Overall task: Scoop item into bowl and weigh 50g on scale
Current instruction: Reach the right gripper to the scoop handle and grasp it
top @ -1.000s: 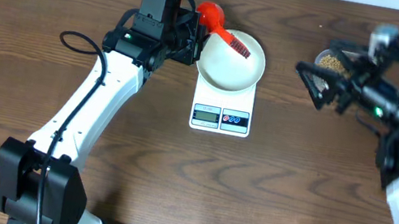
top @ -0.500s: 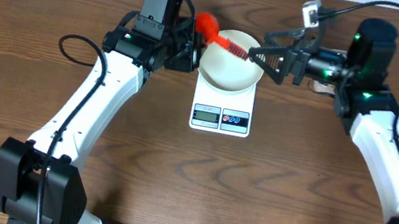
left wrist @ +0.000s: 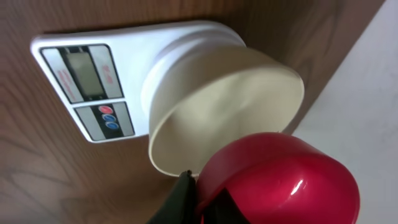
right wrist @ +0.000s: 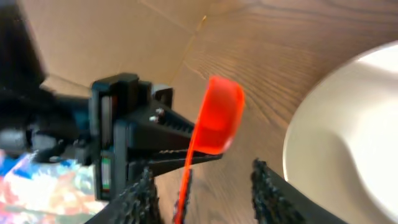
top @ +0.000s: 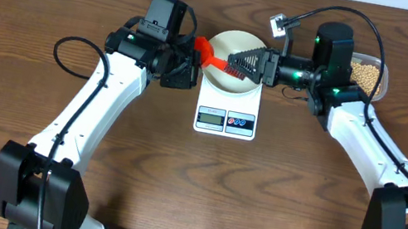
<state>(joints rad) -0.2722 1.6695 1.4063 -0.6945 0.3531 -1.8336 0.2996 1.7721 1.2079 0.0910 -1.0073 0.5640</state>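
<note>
overhead: fixed above, straight down, far, whole table (top: 296, 215), scale (top: 226, 120) near centre, bowl (top: 223, 80) at its 12 o'clock | left wrist: close, oblique down on scale, bowl, red scoop (left wrist: 280, 180) at 5 o'clock | right wrist: very close, low, faces table's 9 o'clock; red scoop and bowl shared by all views

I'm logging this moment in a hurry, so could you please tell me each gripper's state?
Left gripper: shut on the red scoop.
Right gripper: open, fingers either side of the scoop's handle.
</note>
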